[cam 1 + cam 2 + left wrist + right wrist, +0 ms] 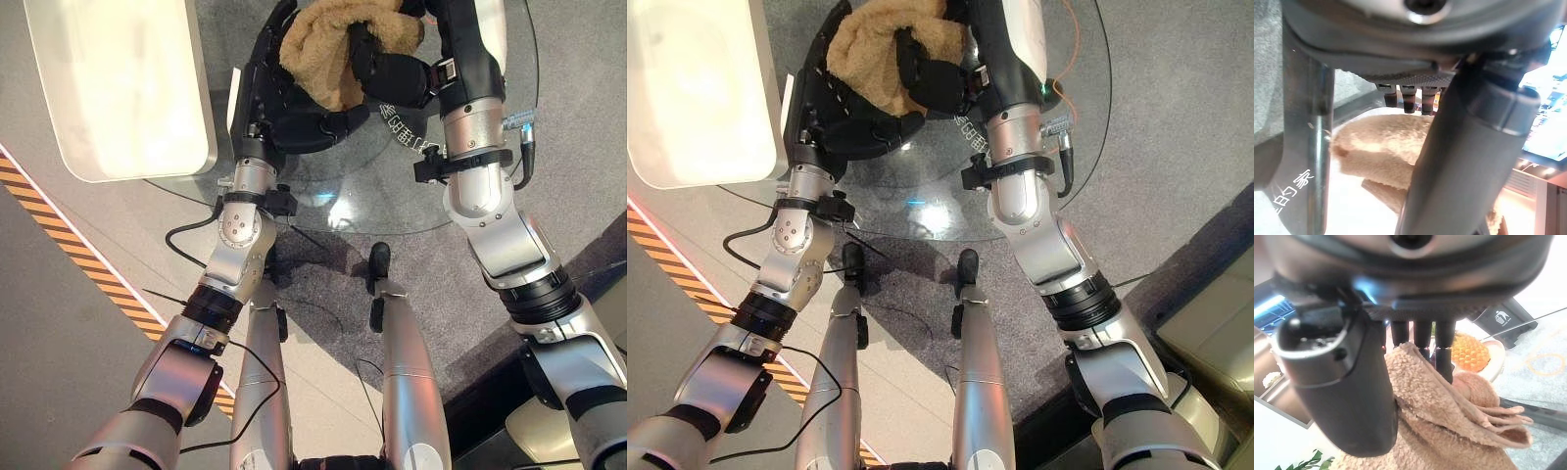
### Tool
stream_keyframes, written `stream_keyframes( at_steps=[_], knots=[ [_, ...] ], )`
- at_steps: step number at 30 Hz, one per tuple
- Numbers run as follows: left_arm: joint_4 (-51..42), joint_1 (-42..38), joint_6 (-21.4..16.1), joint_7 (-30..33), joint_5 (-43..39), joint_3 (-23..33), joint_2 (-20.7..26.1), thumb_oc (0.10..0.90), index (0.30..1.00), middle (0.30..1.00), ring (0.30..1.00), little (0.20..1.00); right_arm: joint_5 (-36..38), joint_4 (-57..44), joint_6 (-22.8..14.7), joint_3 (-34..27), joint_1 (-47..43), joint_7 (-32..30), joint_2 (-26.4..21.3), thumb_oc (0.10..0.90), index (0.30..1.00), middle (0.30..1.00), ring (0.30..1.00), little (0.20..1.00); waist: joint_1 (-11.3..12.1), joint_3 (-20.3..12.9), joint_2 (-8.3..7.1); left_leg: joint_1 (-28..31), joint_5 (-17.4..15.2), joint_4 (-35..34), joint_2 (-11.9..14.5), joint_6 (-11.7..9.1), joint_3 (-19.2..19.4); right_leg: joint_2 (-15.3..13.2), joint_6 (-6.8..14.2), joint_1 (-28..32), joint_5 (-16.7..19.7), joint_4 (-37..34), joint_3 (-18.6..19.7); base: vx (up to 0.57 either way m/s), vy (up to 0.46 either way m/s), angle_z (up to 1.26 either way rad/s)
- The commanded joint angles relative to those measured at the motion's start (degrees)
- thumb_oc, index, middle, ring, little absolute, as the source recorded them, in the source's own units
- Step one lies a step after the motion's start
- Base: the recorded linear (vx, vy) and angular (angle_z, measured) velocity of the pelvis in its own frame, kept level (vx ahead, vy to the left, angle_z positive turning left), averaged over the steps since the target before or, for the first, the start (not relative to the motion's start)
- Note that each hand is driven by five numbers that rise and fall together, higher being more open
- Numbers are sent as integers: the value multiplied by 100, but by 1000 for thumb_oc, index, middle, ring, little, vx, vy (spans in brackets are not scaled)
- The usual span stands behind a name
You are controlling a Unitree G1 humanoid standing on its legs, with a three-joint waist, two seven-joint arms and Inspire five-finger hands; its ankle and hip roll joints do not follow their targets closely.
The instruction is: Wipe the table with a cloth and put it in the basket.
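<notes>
The cloth point(338, 49) was a tan, fluffy towel, bunched into a thick crumpled heap with loose folds hanging over one another. It was held up above the round glass table point(343, 201), back from the table's near edge and toward its far side, one folded corner trailing out.

Head stereo looks down; wrist cameras close; all share cloth point(338, 49).

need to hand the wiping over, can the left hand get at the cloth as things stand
Probably yes: the left hand is up above the glass table right against the cloth, with nothing between. The right hand already grips it.
</notes>
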Motion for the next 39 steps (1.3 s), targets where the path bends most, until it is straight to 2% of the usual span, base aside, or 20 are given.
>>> stream_keyframes(
  at_steps=[1, 14, 32, 33, 34, 35, 36, 39],
  knots=[
    [-141, -876, -442, -77, 207, -54, 19, 800, 900, 900, 900, 900, 16, -1305, -837, -315, -1346, -111, 170, 100, 300, 300, 300, 200, 30, -149, -238, 484, -491, -102, -551, 570, 522, 912, -265, 678, 70, -814, -106, 0, 0, 0],
    [131, -985, -511, -88, 289, -77, -13, 800, 900, 900, 900, 900, 122, -1303, -892, -265, -1418, 55, 283, 100, 300, 300, 300, 200, 21, -149, -238, 490, -499, -93, -538, 550, 512, 916, -281, 701, 37, -821, -96, 0, 0, 0],
    [6, -1078, -610, -350, 93, -55, -203, 800, 900, 900, 900, 900, 574, -1164, -858, -247, -1188, 378, 570, 100, 300, 300, 300, 200, 3, -149, -254, 437, -514, -71, -536, 545, 508, 924, -290, 653, 22, -798, -93, 0, 0, 0],
    [-19, -1074, -614, -365, 62, -52, -212, 712, 825, 825, 825, 812, 606, -1168, -876, -265, -1143, 409, 580, 100, 300, 300, 300, 200, 2, -149, -250, 435, -509, -76, -540, 546, 508, 923, -289, 652, 24, -804, -91, 0, 0, 0],
    [-35, -1077, -600, -384, 69, -37, -226, 693, 808, 808, 808, 793, 593, -1171, -872, -276, -1131, 417, 598, 100, 300, 300, 300, 200, 1, -149, -252, 435, -513, -78, -544, 546, 506, 925, -289, 651, 22, -807, -89, 0, 0, 0],
    [-41, -1089, -610, -383, 43, -48, -231, 580, 712, 712, 712, 680, 590, -1168, -869, -274, -1129, 419, 608, 100, 300, 300, 300, 200, -3, -149, -251, 436, -513, -79, -548, 548, 506, 925, -290, 649, 26, -811, -90, 0, 0, 0],
    [-45, -1091, -615, -389, 26, -45, -234, 542, 679, 679, 679, 642, 586, -1164, -875, -280, -1122, 427, 615, 100, 300, 300, 300, 200, -4, -149, -251, 436, -514, -79, -548, 547, 506, 923, -288, 649, 27, -813, -90, 0, 0, 0],
    [-44, -1093, -655, -436, 46, -42, -259, 204, 389, 389, 389, 304, 565, -1151, -928, -319, -1078, 452, 642, 100, 300, 300, 300, 200, -9, -149, -252, 425, -523, -70, -546, 548, 506, 910, -281, 642, 25, -811, -94, 0, 0, 0]
  ],
)
